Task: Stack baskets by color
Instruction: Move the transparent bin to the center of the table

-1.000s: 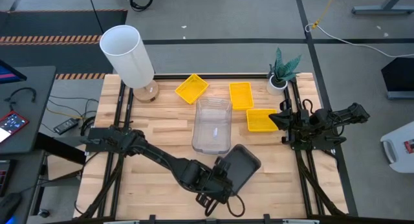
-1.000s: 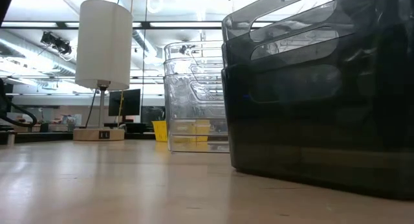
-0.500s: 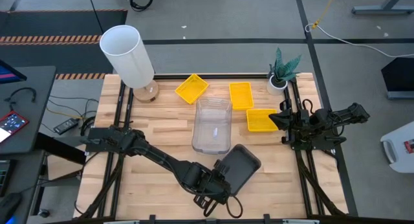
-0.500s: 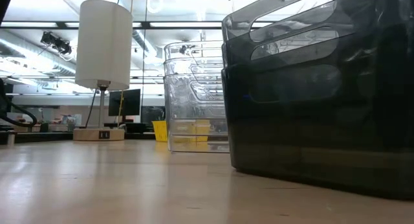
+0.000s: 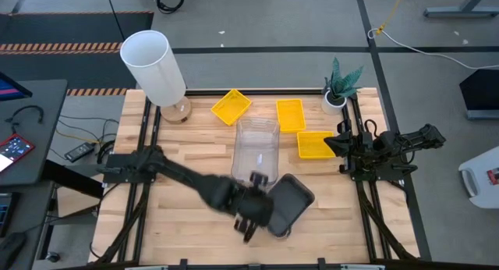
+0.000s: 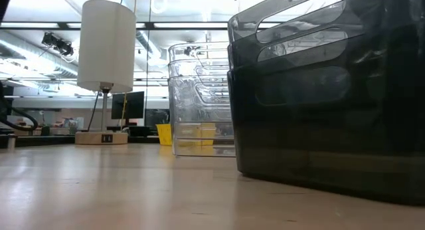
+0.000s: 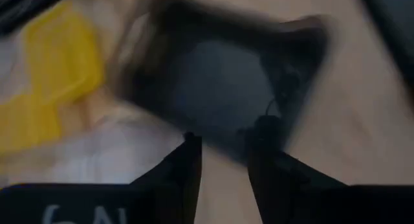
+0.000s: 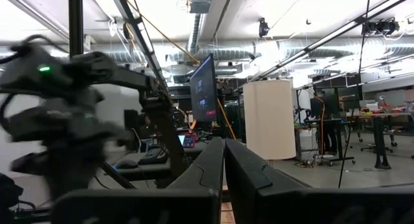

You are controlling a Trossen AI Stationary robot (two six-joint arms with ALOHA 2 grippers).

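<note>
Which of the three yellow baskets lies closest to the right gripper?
The yellow basket at the table's right side, just beside the right gripper. The other two lie farther back: one behind it, one tilted near the white cylinder.

The counter (image 5: 195, 157) is pale wood planks, set on a grey floor (image 5: 296, 20) crossed by dark seams. A striped orange and black strip (image 5: 54, 45) runs along the floor beside a dark mat (image 5: 47, 24). A white cable (image 5: 425, 47) trails across the floor. To one side stands a dark desk (image 5: 31, 122) with a phone (image 5: 15, 147) on it. Overhead, silver ducts (image 8: 213, 52) and pipes hang under a bright ceiling. Monitors (image 8: 203, 89) glow on benches farther back, and a person (image 8: 321, 123) stands among the far desks.
</note>
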